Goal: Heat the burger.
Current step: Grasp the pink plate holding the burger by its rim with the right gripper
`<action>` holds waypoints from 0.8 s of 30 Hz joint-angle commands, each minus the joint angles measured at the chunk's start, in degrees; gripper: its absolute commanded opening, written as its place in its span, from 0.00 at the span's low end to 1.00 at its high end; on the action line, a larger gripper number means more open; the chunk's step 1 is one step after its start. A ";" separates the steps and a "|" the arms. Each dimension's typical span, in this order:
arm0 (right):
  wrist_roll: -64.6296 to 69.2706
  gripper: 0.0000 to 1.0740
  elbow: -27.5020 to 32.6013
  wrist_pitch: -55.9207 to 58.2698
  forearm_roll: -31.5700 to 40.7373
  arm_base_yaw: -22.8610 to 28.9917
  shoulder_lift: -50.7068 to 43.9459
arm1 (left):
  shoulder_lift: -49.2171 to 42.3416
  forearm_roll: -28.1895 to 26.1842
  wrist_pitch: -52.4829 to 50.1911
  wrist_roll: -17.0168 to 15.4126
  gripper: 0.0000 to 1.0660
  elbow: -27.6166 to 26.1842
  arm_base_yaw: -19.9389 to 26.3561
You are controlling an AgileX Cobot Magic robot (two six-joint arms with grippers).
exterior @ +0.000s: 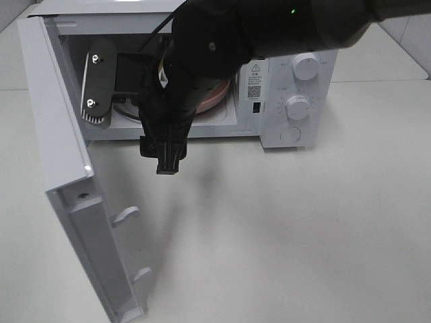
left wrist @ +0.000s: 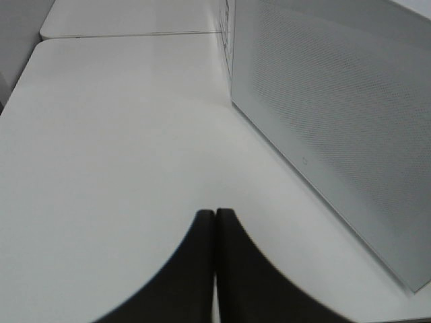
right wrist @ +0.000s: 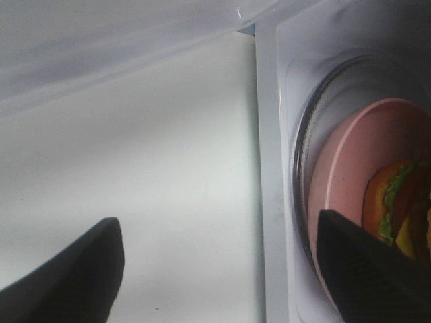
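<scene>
The burger [right wrist: 392, 202] lies on a pink speckled plate [right wrist: 340, 182] on the glass turntable inside the microwave [exterior: 296, 128]. In the high view my right arm hides the burger, and only the plate's rim [exterior: 222, 95] shows. My right gripper [right wrist: 217, 222] is open with nothing between its fingers. One finger [right wrist: 74, 276] is over the table and the other [right wrist: 367, 269] over the plate's edge, beside the burger. In the high view this gripper [exterior: 97, 81] sits at the left of the microwave's opening. My left gripper [left wrist: 215, 225] is shut and empty above the table.
The microwave door [exterior: 57, 134] stands swung wide open to the left. Two white dials [exterior: 297, 106] are on the panel at the right. A perforated white panel of the microwave [left wrist: 337, 114] stands close to the left gripper. The white table [exterior: 303, 235] spreads out in front.
</scene>
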 commanded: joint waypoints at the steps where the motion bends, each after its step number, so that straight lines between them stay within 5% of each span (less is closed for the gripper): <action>1: 7.39 0.71 -2.29 -1.26 -7.51 0.23 2.58 | -1.15 0.11 -0.92 -0.34 0.00 0.23 0.06; 24: 12.43 0.71 -9.74 0.17 -15.53 0.06 9.40 | -1.15 0.11 -0.92 -0.34 0.00 0.23 0.06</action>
